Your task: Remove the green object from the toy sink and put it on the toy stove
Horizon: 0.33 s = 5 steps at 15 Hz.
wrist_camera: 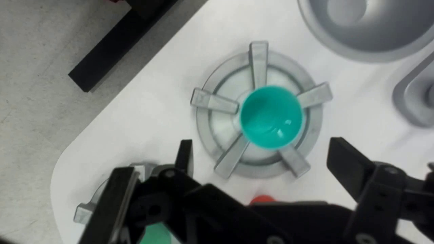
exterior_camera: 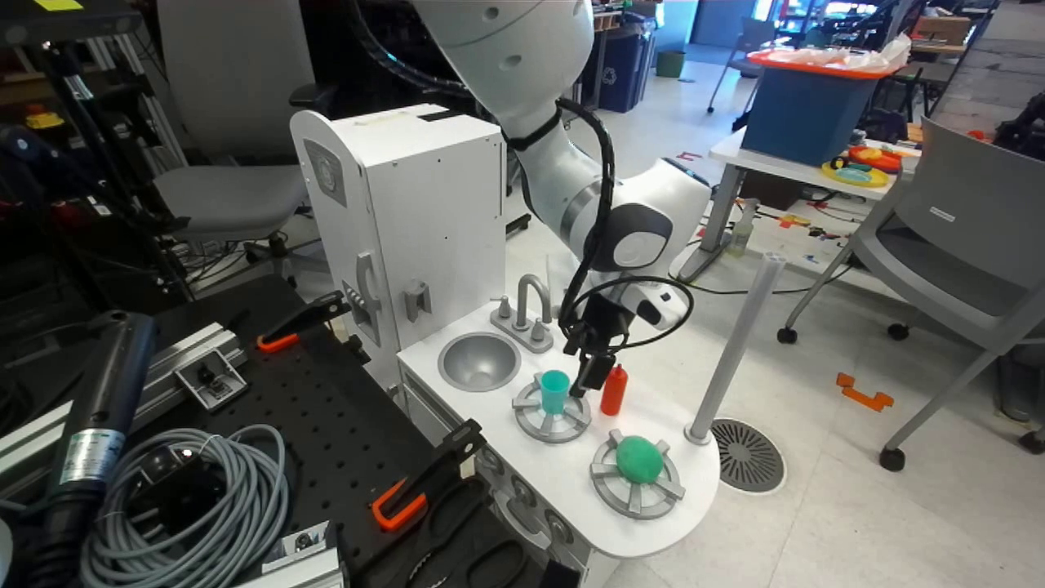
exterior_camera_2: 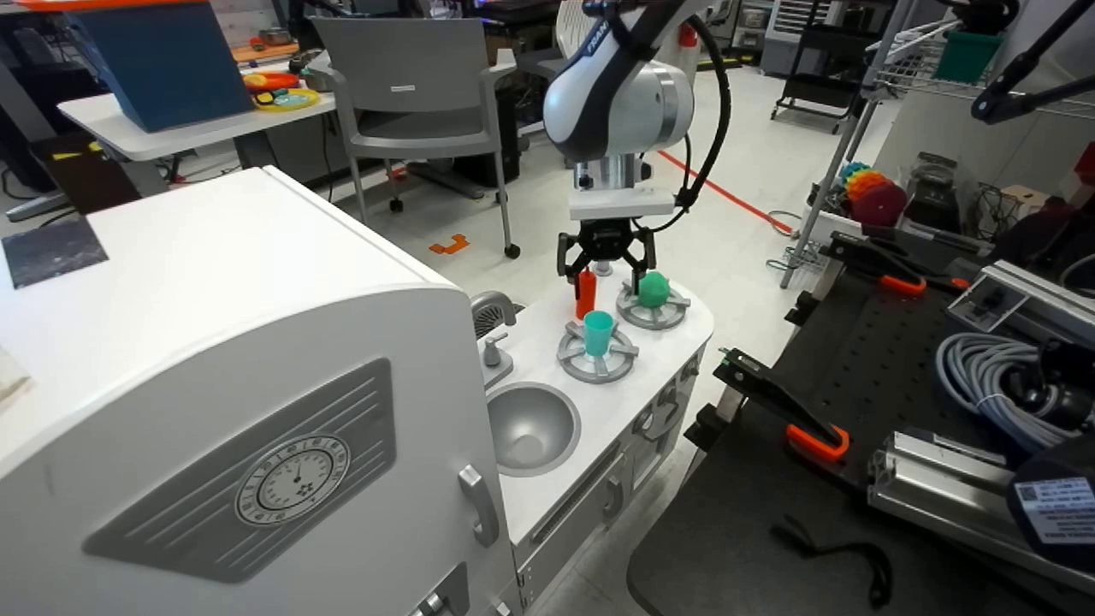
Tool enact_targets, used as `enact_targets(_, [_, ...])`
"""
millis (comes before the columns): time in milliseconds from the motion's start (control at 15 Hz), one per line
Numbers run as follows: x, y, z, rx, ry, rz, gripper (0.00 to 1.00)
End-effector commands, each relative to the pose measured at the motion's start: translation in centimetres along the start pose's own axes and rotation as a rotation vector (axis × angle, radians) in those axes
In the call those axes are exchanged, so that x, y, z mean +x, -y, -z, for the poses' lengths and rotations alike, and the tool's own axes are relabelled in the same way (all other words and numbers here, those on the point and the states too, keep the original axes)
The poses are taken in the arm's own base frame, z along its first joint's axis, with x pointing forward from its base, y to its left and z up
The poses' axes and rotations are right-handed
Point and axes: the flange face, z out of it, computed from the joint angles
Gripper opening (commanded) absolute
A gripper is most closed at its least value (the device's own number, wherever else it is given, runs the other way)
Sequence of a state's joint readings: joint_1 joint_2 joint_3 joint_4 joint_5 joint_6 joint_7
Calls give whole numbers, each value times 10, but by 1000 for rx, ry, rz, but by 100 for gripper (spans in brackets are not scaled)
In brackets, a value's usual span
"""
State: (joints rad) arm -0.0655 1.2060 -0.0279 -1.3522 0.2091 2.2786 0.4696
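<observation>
The green object (exterior_camera: 639,459), small and roundish, rests on the toy stove's end burner (exterior_camera: 668,488); it also shows there in an exterior view (exterior_camera_2: 654,289). In the wrist view a sliver of the green object (wrist_camera: 156,234) shows behind my finger linkage. The toy sink (exterior_camera: 479,362) has a grey basin with no object visible in it; it also shows in an exterior view (exterior_camera_2: 532,428) and in the wrist view (wrist_camera: 366,56). My gripper (wrist_camera: 262,161) is open with nothing between its fingertips. It hovers above the counter near the red bottle, beside the middle burner (wrist_camera: 230,162).
A teal cup (wrist_camera: 271,117) stands upright on the middle burner. A red bottle (exterior_camera: 614,390) stands behind that burner, its top close to my gripper (exterior_camera_2: 606,281). The faucet (exterior_camera: 531,302), white toy fridge (exterior_camera: 433,204) and grey post (exterior_camera: 735,351) rise beside the counter.
</observation>
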Motion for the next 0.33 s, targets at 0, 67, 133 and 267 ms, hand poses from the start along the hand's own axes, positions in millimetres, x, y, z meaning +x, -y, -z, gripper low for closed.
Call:
enact_targets(0, [-52,-8,19,78,128,132,100])
enact_targets(67, [-68,-14,21,61,181,165,100])
enact_targets(133, [-37,2,6,42,102,107,100])
enact_targets(267, [-56,-5,11,40,145,144,100])
